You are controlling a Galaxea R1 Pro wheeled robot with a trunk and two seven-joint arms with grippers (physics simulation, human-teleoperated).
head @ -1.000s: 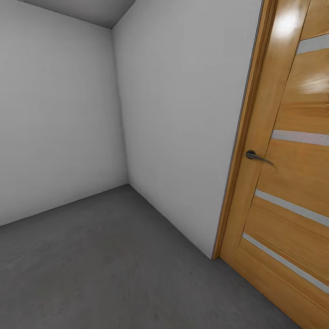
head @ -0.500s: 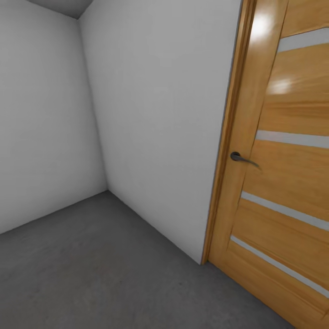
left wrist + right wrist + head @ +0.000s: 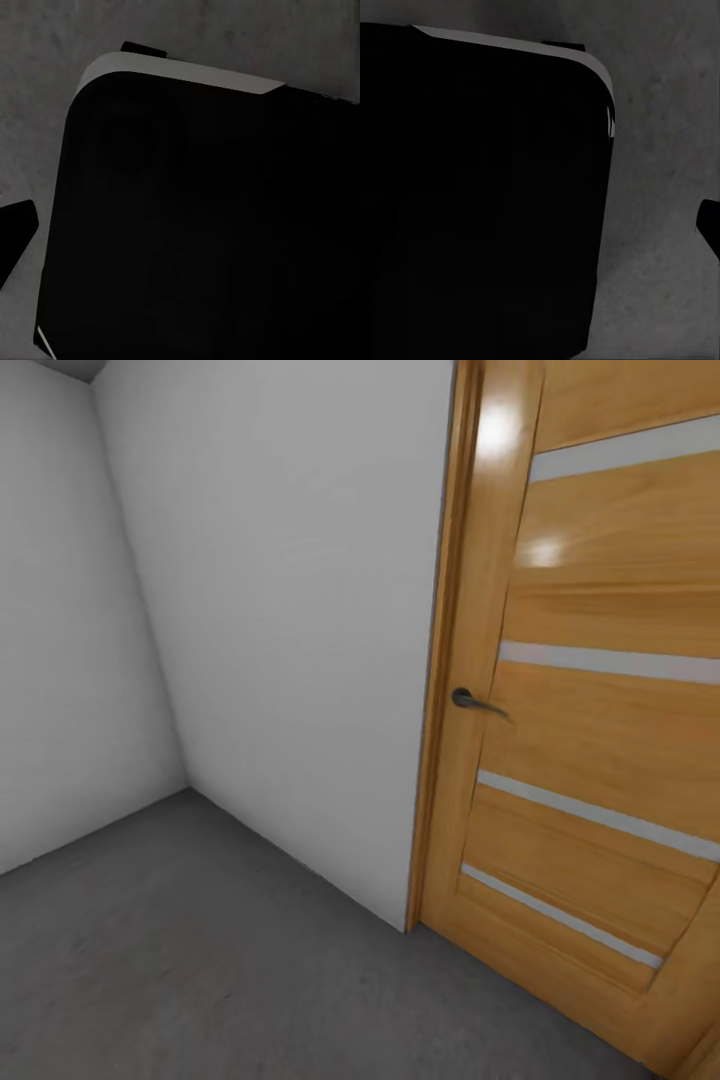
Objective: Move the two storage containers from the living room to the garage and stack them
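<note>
I am in the garage, facing a corner of plain light grey walls (image 3: 290,610) over the dark grey concrete floor (image 3: 180,950). The two storage containers are out of view, and so is the living room. The left wrist view looks down on a large black rounded body with a pale edge (image 3: 195,225), part of the robot, above the same floor (image 3: 45,82). In the right wrist view there is a similar black body (image 3: 472,195) with the floor (image 3: 660,187) beside it.
A wooden door (image 3: 600,720) with pale horizontal strips and a dark lever handle (image 3: 470,701) stands at the right, its frame (image 3: 445,660) meeting the grey wall. Open floor stretches toward the left corner. A small dark shape (image 3: 11,236) sits at one edge of the left wrist view.
The whole head view has slid left across the frames, so the camera has turned to the right. The door now takes up more of the picture and the wall corner sits near the left edge.
</note>
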